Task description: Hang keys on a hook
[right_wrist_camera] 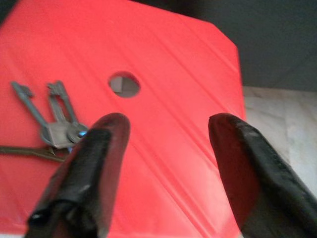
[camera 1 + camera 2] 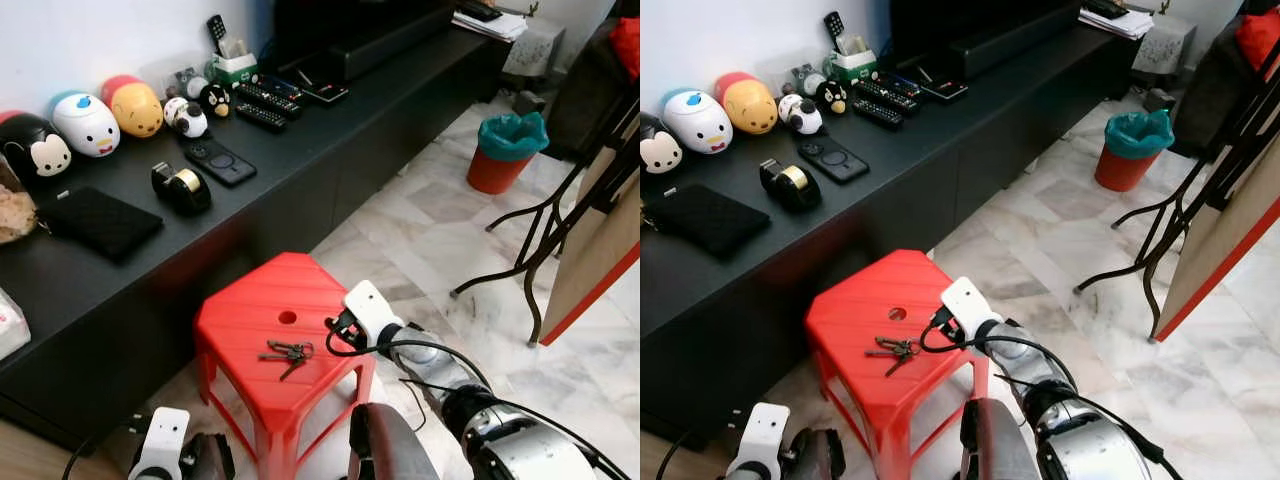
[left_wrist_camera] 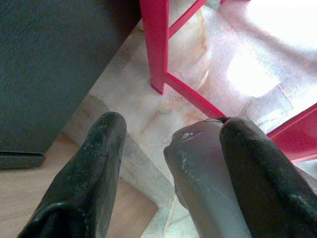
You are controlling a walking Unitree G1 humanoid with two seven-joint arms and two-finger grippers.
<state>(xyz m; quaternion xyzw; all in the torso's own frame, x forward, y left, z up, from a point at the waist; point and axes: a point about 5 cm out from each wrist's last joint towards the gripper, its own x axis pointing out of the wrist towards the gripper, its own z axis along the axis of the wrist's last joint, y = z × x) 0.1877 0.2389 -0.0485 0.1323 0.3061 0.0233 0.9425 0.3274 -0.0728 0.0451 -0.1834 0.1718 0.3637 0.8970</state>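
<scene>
A bunch of keys (image 2: 288, 352) lies flat on the top of a red plastic stool (image 2: 250, 310), just in front of its centre hole. My right gripper (image 2: 336, 328) hovers at the stool's right edge, a short way right of the keys. In the right wrist view the right gripper (image 1: 168, 121) is open with nothing between its fingers; the keys (image 1: 54, 124) lie beside one finger, apart from it. My left gripper (image 2: 205, 460) hangs low beside the stool's left leg. Its fingers (image 3: 104, 148) are open above the floor.
A long black low cabinet (image 2: 300, 170) runs behind the stool and carries round toy figures (image 2: 88, 122), a tape dispenser (image 2: 183, 186), a black pouch (image 2: 100, 222) and remotes (image 2: 262, 105). An orange bin (image 2: 505, 150) and black folding legs (image 2: 540, 240) stand on the marble floor at right.
</scene>
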